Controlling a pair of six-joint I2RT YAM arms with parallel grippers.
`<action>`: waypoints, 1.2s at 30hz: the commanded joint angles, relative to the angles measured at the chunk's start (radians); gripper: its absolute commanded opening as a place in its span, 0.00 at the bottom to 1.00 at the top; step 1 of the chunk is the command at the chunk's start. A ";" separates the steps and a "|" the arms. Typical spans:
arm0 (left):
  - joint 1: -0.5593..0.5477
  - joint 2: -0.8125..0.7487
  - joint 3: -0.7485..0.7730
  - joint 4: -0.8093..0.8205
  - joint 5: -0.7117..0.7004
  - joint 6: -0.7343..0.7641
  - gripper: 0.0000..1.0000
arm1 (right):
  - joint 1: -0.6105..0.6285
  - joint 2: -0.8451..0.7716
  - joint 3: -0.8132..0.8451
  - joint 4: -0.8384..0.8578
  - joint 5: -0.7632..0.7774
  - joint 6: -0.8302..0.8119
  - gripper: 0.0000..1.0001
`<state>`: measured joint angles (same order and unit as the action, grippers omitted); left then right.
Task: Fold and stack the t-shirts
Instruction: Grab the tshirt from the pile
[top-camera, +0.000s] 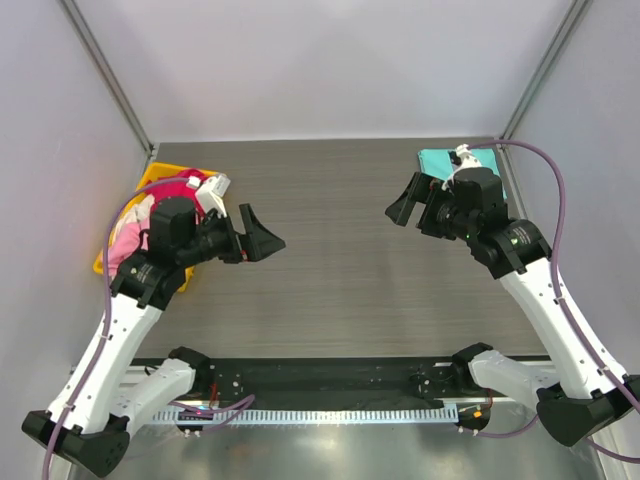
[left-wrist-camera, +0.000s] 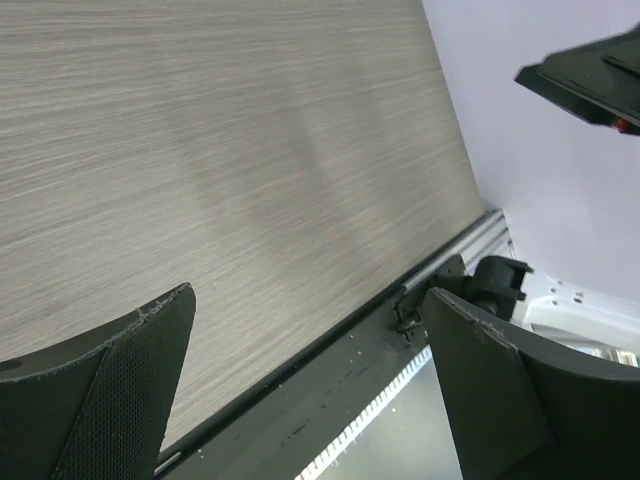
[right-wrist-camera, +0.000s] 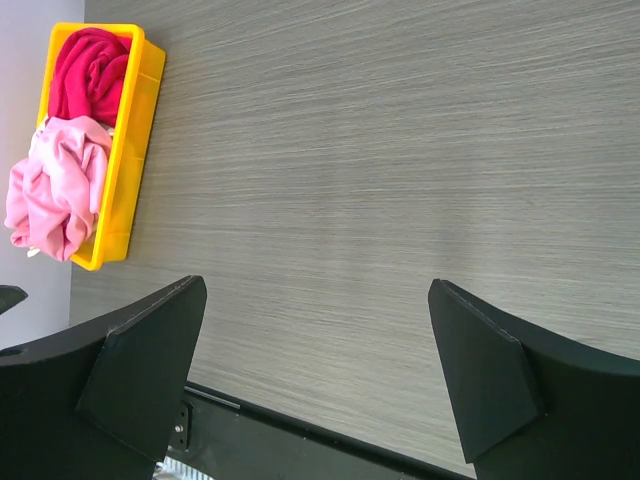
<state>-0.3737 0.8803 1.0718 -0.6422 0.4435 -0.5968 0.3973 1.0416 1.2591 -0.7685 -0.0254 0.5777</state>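
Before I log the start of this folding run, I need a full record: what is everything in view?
yellow bin: one, yellow, at the table's left edge.
pink t-shirt: one, light pink, bunched in the bin, spilling over its rim.
red t-shirt: one, crimson, bunched in the bin beside the pink one.
teal t-shirt: one, teal, lying flat at the table's far right, partly hidden by the right arm.
table: one, grey wood grain, under everything.
left arm: one, white and black, raised near the bin.
right arm: one, white and black, raised near the teal shirt.
left pincer: one, black, open, holding nothing.
right pincer: one, black, open, holding nothing.
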 joint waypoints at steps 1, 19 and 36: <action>-0.002 -0.014 0.045 -0.014 -0.092 -0.004 0.96 | 0.002 -0.003 0.042 0.055 0.008 -0.010 1.00; 0.336 0.281 0.201 -0.214 -0.707 0.041 0.99 | 0.002 -0.083 -0.101 0.228 -0.142 0.019 1.00; 0.561 0.713 0.186 -0.028 -0.723 0.060 0.59 | 0.003 -0.190 -0.221 0.327 -0.249 0.024 1.00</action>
<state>0.1623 1.5646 1.2430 -0.7303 -0.2958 -0.5411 0.3973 0.9009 1.0374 -0.4938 -0.2577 0.6189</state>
